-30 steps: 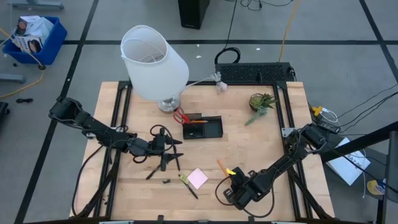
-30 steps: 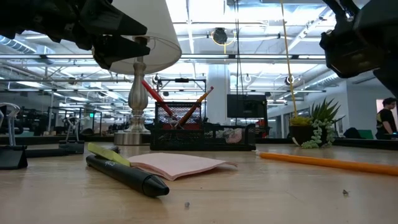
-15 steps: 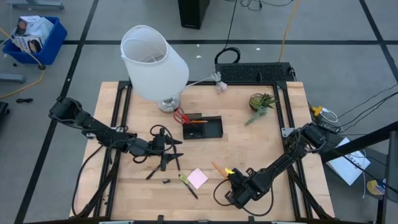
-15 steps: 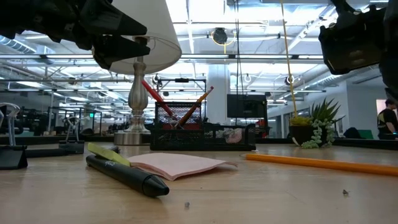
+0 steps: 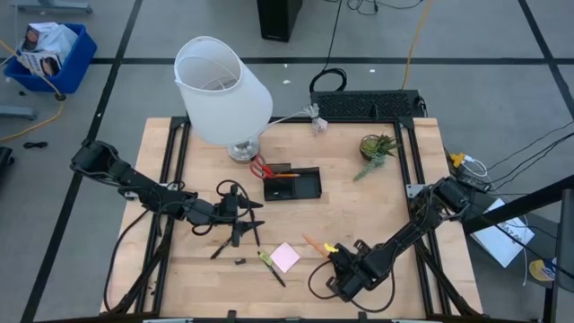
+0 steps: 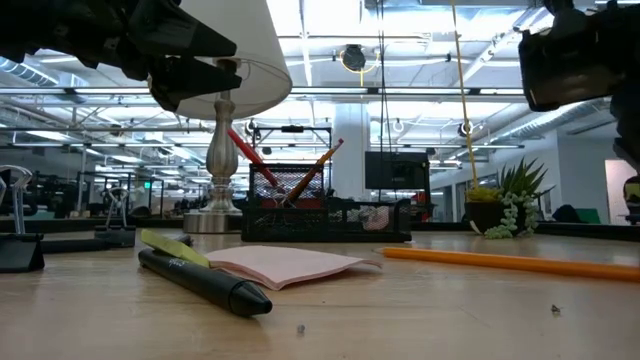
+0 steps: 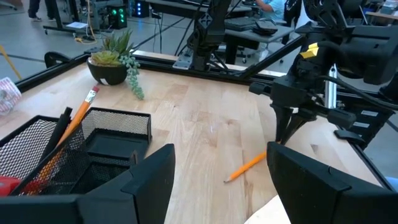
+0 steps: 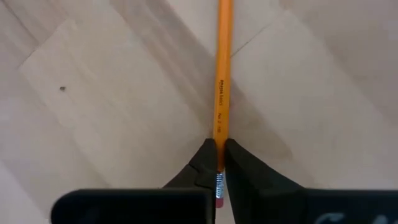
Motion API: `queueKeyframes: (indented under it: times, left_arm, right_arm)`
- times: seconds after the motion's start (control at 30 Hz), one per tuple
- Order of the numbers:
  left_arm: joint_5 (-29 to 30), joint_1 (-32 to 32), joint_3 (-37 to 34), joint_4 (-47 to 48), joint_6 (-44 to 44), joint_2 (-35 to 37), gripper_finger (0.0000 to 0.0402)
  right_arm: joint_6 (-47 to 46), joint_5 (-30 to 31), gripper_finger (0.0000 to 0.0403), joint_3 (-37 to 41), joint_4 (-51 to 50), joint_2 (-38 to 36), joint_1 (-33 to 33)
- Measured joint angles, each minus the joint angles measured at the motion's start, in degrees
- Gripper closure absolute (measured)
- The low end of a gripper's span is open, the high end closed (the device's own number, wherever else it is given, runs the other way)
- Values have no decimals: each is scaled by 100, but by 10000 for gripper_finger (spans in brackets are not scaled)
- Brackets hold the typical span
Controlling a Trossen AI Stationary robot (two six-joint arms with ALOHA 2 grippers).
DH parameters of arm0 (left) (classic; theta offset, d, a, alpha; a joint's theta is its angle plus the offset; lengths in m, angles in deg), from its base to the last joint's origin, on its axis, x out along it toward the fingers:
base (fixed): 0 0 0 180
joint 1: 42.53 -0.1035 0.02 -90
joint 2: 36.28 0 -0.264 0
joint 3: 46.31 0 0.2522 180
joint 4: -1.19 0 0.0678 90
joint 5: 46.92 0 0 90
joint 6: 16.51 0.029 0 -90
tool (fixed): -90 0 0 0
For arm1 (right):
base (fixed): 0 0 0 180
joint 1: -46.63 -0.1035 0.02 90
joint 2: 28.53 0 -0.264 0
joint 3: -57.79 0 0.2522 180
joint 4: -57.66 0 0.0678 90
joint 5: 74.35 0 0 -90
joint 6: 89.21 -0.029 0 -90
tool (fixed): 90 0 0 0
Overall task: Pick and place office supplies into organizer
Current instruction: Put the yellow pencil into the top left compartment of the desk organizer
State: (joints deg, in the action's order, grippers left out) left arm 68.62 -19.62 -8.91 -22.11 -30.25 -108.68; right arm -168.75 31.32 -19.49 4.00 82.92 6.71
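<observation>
An orange pencil [image 5: 314, 242] lies on the table near its front edge, right of the pink sticky-note pad [image 5: 285, 257]. My right gripper [image 5: 333, 255] stands over the pencil's eraser end and is shut on it. The black mesh organizer [image 5: 292, 184] sits mid-table by the lamp's base, with red scissors [image 5: 260, 167] and another orange pencil [image 7: 73, 124] leaning in it. My left gripper [image 7: 217, 186] hovers open at mid-left, facing the organizer, and holds nothing. A black pen [image 6: 200, 280] and a yellow-green marker [image 6: 170, 247] lie by the pad. My right gripper pinches the pencil between its two fingers [image 8: 239, 168], just ahead of the metal ferrule at the eraser end [image 8: 219, 163]. The fingers come steeply from above. The pencil's long free part [image 8: 222, 62] runs away from them, low along the tabletop.
A white-shaded lamp [image 5: 221, 90] stands at the back left, a small potted plant [image 5: 377, 148] at the back right. Black pens [image 5: 221, 246] and a tiny black bit [image 5: 240, 262] lie below my left gripper. Bare wood lies between the organizer and the pencil.
My right gripper has rolled about its own axis with the pencil in its fingers. The pencil's free tip has swung toward the table's left edge, nearer the pink pad, while its eraser end stayed almost in place.
</observation>
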Motion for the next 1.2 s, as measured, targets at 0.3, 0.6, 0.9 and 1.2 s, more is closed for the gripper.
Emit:
queueKeyframes:
  times: [0.3,0.6,0.9,1.2]
  left_arm:
    - [0,0,0,1,0,0,146]
    - [0,-1,0,-1,-1,1,146]
    - [0,0,1,-1,-2,1,146]
    - [0,1,0,-1,0,1,146]
  right_arm:
    - [51,1375,394,58,-24,-291,-14]
    - [227,1555,397,73,28,-473,-16]
    - [306,1764,402,56,156,-486,-15]
    - [388,1577,403,47,353,-496,22]
